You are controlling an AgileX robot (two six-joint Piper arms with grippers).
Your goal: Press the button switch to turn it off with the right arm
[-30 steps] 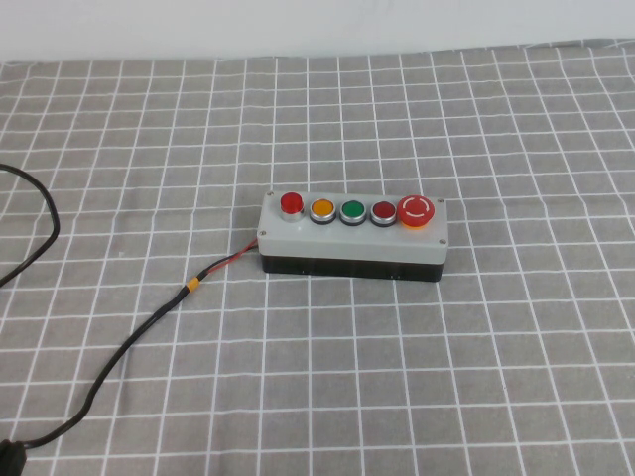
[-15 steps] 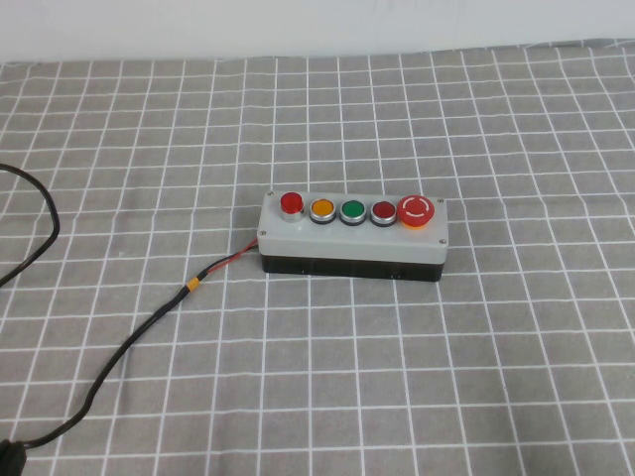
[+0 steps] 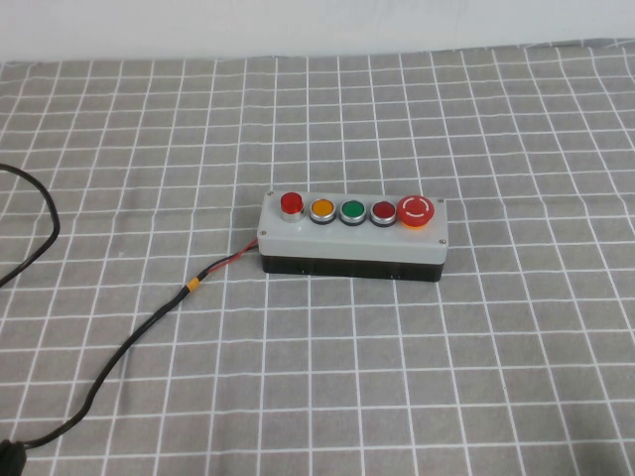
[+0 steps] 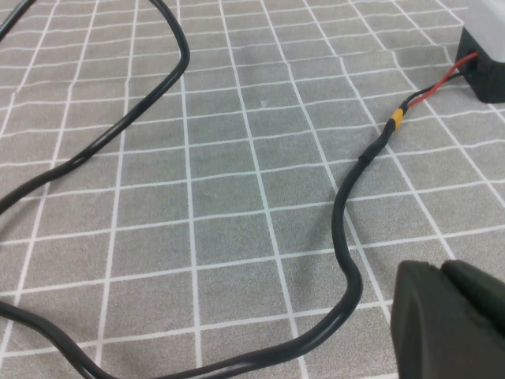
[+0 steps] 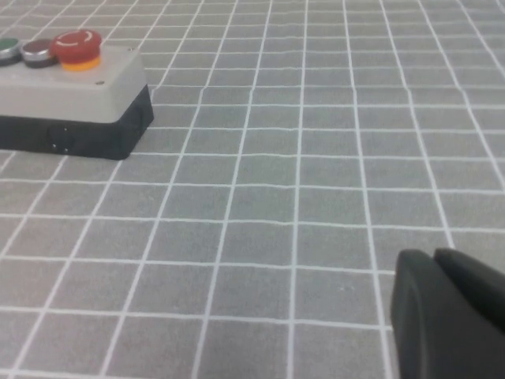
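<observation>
grey checked cloth with white grid lines covers the desk (image 3: 516,377), a pale wall runs behind it, and the button switch (image 3: 352,238) sits near the middle of the high view, long side across, grey top up on its black base. along that top run 4 small buttons, red (image 3: 291,203), orange (image 3: 321,210), green (image 3: 351,211), dark red (image 3: 383,210), then the big red mushroom button (image 3: 416,209) at the robot's right end. a black cable (image 3: 129,342) leaves the box's left end through red and black leads and curls off toward the near-left corner. only the tip of the left pincer shows from above, at the near-left corner. the right pincer (image 5: 446,312) appears only as a dark bulk at the edge of its own wrist view, low over the cloth, well apart from the box on the mushroom-button side; wide or narrow, i cannot tell. the left pincer (image 4: 450,316) is likewise a dark lump in its wrist view, just beside the cable, and its state cannot be told either. by my reading the right arm is drawing back and down to rest, away from the box. the next move calls for the right arm to settle at rest.
</observation>
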